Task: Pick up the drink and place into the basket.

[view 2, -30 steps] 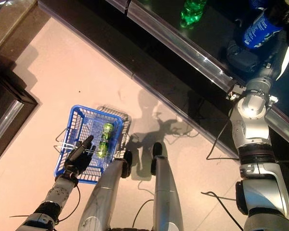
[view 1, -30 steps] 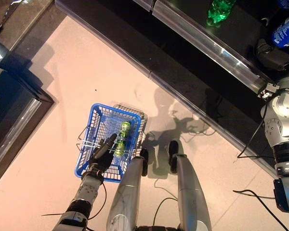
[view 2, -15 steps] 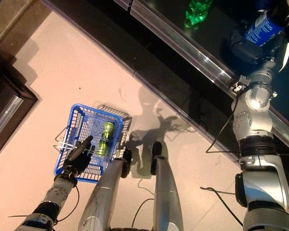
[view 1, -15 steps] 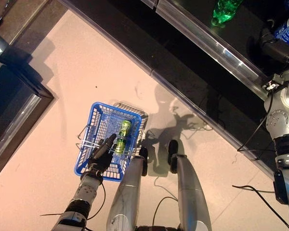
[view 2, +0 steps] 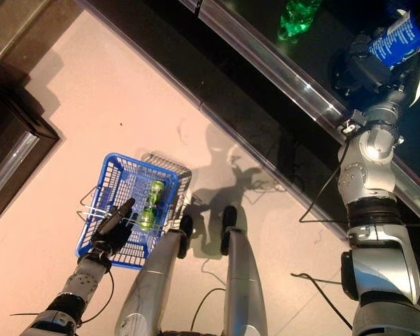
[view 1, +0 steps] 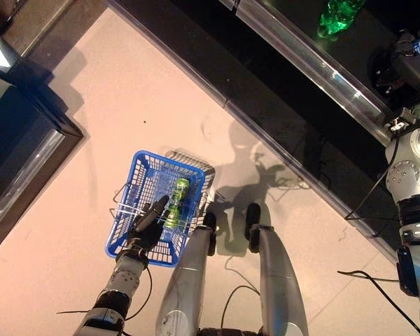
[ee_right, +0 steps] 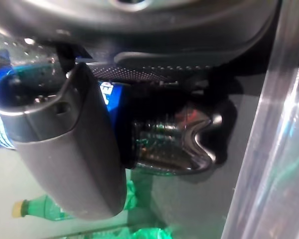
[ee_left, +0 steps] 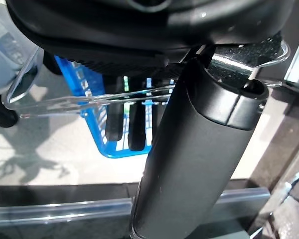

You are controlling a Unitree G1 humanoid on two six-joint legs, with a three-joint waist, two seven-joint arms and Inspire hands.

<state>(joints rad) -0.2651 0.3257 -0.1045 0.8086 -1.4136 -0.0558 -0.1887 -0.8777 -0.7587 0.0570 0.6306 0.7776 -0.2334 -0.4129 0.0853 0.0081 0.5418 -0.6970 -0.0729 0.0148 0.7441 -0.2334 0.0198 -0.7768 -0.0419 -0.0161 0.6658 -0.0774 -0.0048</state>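
Observation:
A drink bottle [view 2: 402, 35] with a blue label and dark contents stands on the dark shelf at the upper right. My right hand [view 2: 367, 66] is shut on it; the right wrist view shows the thumb [ee_right: 65, 149] pressed against the bottle [ee_right: 162, 144]. A blue mesh basket [view 1: 136, 178] hangs low at the left, above the floor. My left hand [view 1: 145, 227] grips its wire handles [ee_left: 65, 102], thumb [ee_left: 189, 159] over them. A green drink [view 1: 176, 199] lies inside the basket.
A green bottle [view 1: 339, 15] stands further left on the shelf. The shelf's shiny metal edge [view 1: 301, 59] runs diagonally across the top. A dark cabinet [view 1: 17, 154] stands at the left. Pale floor [view 1: 126, 91] lies between them.
The whole picture has shifted a little, so the camera moved. My right hand has closed round the blue-labelled bottle. The left hand and basket keep their pose.

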